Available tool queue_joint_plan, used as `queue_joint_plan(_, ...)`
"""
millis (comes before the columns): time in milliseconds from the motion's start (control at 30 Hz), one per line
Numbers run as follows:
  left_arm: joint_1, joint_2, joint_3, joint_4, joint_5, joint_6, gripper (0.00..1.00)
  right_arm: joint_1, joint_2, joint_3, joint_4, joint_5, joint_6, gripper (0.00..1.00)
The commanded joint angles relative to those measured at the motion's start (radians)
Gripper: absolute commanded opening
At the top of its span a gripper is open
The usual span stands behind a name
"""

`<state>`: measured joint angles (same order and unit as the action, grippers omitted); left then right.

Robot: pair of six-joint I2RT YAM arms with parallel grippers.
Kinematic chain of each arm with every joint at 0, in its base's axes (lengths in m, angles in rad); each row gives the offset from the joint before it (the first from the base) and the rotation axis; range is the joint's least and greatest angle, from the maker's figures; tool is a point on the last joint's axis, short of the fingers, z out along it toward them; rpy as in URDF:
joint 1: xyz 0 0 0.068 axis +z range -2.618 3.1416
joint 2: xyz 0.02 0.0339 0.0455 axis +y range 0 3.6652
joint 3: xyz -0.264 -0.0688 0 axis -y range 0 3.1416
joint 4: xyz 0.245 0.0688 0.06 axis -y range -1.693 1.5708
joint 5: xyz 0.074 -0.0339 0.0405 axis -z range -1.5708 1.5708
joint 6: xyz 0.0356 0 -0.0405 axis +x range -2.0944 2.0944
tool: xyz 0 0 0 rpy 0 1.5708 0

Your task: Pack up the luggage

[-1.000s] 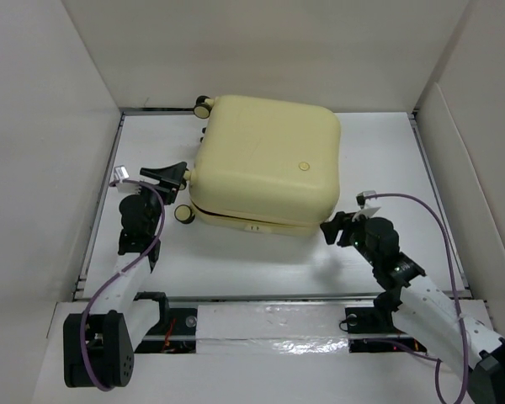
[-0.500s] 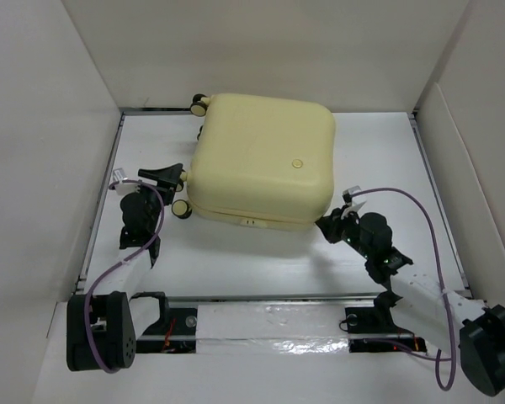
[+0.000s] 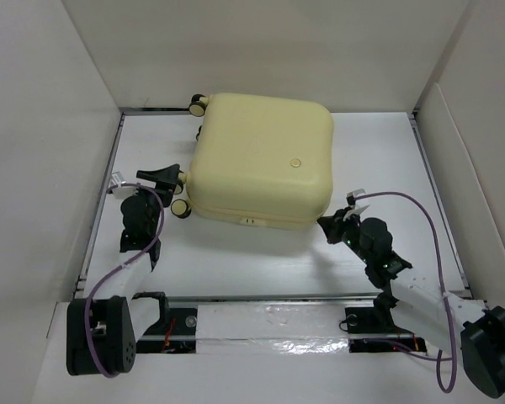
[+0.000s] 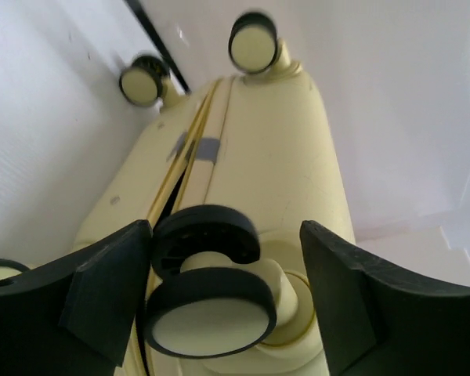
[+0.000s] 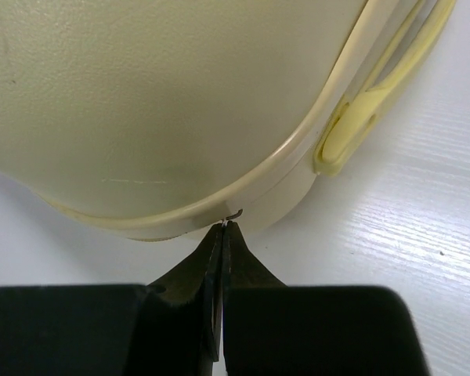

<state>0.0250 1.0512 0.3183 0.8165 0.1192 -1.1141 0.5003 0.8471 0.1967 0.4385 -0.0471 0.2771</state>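
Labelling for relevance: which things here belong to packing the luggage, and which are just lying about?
Job: luggage; its caster wheel, between the jaws of the open left gripper; shut right gripper at its rim.
Not part of it: white table; side walls.

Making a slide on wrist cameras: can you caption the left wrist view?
Left gripper, open, brackets a cream-and-black caster wheel at the luggage's near corner; two more wheels show beyond.

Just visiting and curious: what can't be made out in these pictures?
- Inside of the suitcase: the shell hides it, every view.
- The tiny hook at the shut right gripper, right wrist view: too small to identify.
- Left wrist view: whether the open left gripper touches the caster wheel.
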Motion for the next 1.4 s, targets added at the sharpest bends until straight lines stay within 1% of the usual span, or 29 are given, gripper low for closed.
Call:
queue_joint_plan(0, 0.004, -0.159, 0.022, 0.021, -0.091, 0.060, 0.74, 0.012, -0.043, 0.004, 0.011, 0.043, 0.024, 0.00)
queue_joint_plan(33, 0.004, -0.193, 0.024, 0.000, -0.110, 0.071, 0.79, 0.012, -0.030, 0.010, 0.019, 0.043, 0.020, 0.00)
queue_joint_plan(100, -0.020, -0.294, 0.040, -0.034, -0.156, 0.111, 0.80, 0.012, -0.005, 0.030, 0.029, 0.030, 0.016, 0.00)
queue_joint_plan(133, -0.049, -0.321, 0.080, -0.107, -0.209, 0.175, 0.79, 0.021, 0.010, 0.044, 0.028, 0.024, 0.013, 0.00)
queue_joint_plan(167, -0.101, -0.348, 0.097, -0.135, -0.229, 0.209, 0.77, 0.021, 0.036, 0.081, 0.014, 0.012, -0.002, 0.00)
queue_joint_plan(200, -0.120, -0.391, 0.106, -0.146, -0.240, 0.236, 0.74, 0.021, 0.044, 0.099, 0.005, -0.026, -0.010, 0.00)
queue_joint_plan(233, -0.134, -0.405, 0.113, -0.151, -0.215, 0.288, 0.52, 0.030, 0.050, 0.118, -0.004, -0.039, -0.019, 0.00)
queue_joint_plan(267, -0.146, -0.416, 0.117, -0.151, -0.185, 0.310, 0.39, 0.053, 0.050, 0.135, -0.029, -0.045, -0.026, 0.00)
queue_joint_plan(333, -0.210, -0.421, 0.122, -0.154, -0.145, 0.344, 0.23, 0.076, 0.021, 0.187, -0.075, -0.031, -0.047, 0.00)
queue_joint_plan(367, -0.247, -0.418, 0.123, -0.157, -0.130, 0.393, 0.10, 0.087, 0.006, 0.205, -0.127, -0.024, -0.055, 0.00)
queue_joint_plan(400, -0.337, -0.404, 0.120, -0.152, -0.127, 0.416, 0.05, 0.101, -0.025, 0.240, -0.154, -0.007, -0.071, 0.00)
queue_joint_plan(467, -0.442, -0.379, 0.133, -0.160, -0.125, 0.471, 0.00, 0.101, -0.036, 0.271, -0.214, 0.007, -0.078, 0.00)
queue_joint_plan(500, -0.495, -0.356, 0.137, -0.172, -0.125, 0.520, 0.00, 0.101, -0.037, 0.288, -0.242, 0.013, -0.087, 0.00)
queue_joint_plan(533, -0.616, -0.346, 0.143, -0.175, -0.125, 0.546, 0.00, 0.101, -0.028, 0.312, -0.266, 0.013, -0.091, 0.00)
queue_joint_plan(600, -0.748, -0.324, 0.140, -0.218, -0.197, 0.620, 0.00, 0.101, -0.016, 0.322, -0.316, 0.029, -0.093, 0.00)
queue_joint_plan(633, -0.863, -0.319, 0.119, -0.224, -0.240, 0.635, 0.00, 0.101, -0.007, 0.307, -0.316, 0.035, -0.089, 0.00)
queue_joint_plan(667, -0.914, -0.315, 0.107, -0.247, -0.316, 0.643, 0.00, 0.101, 0.000, 0.294, -0.296, 0.041, -0.082, 0.00)
queue_joint_plan(800, -1.107, -0.274, 0.007, -0.240, -0.426, 0.628, 0.00, 0.101, 0.021, 0.222, -0.270, 0.035, -0.047, 0.00)
queue_joint_plan(867, -1.138, -0.246, -0.011, -0.229, -0.435, 0.613, 0.00, 0.101, 0.020, 0.192, -0.256, 0.042, -0.035, 0.00)
queue_joint_plan(933, -1.148, -0.191, -0.030, -0.186, -0.423, 0.597, 0.05, 0.101, 0.010, 0.159, -0.229, 0.043, -0.024, 0.01)
queue_joint_plan(967, -1.148, -0.166, -0.025, -0.144, -0.390, 0.596, 0.13, 0.101, 0.000, 0.141, -0.180, 0.043, -0.024, 0.12)
queue_joint_plan(1000, -1.148, -0.113, -0.007, -0.111, -0.366, 0.594, 0.20, 0.101, -0.005, 0.104, -0.106, 0.047, -0.018, 0.28)
queue_joint_plan(1033, -1.148, -0.085, 0.004, -0.111, -0.366, 0.594, 0.20, 0.101, -0.006, 0.087, -0.106, 0.070, -0.016, 0.28)
queue_joint_plan(1067, -1.148, -0.057, 0.014, -0.070, -0.346, 0.602, 0.24, 0.101, -0.008, 0.080, -0.074, 0.076, -0.019, 0.40)
queue_joint_plan(1100, -1.148, -0.001, 0.024, -0.047, -0.336, 0.608, 0.26, 0.101, -0.003, 0.069, -0.055, 0.078, -0.030, 0.44)
queue_joint_plan(1233, -1.148, 0.128, 0.105, 0.024, -0.306, 0.639, 0.28, 0.092, 0.044, 0.073, 0.008, 0.093, -0.070, 0.50)
queue_joint_plan(1267, -1.148, 0.148, 0.117, 0.045, -0.293, 0.642, 0.28, 0.092, 0.059, 0.073, 0.052, 0.093, -0.072, 0.50)
queue_joint_plan(1333, -1.139, 0.196, 0.136, 0.061, -0.279, 0.648, 0.28, 0.083, 0.095, 0.084, 0.062, 0.079, -0.090, 0.50)
queue_joint_plan(1367, -1.130, 0.208, 0.151, 0.075, -0.268, 0.651, 0.29, 0.083, 0.104, 0.089, 0.081, 0.076, -0.096, 0.47)
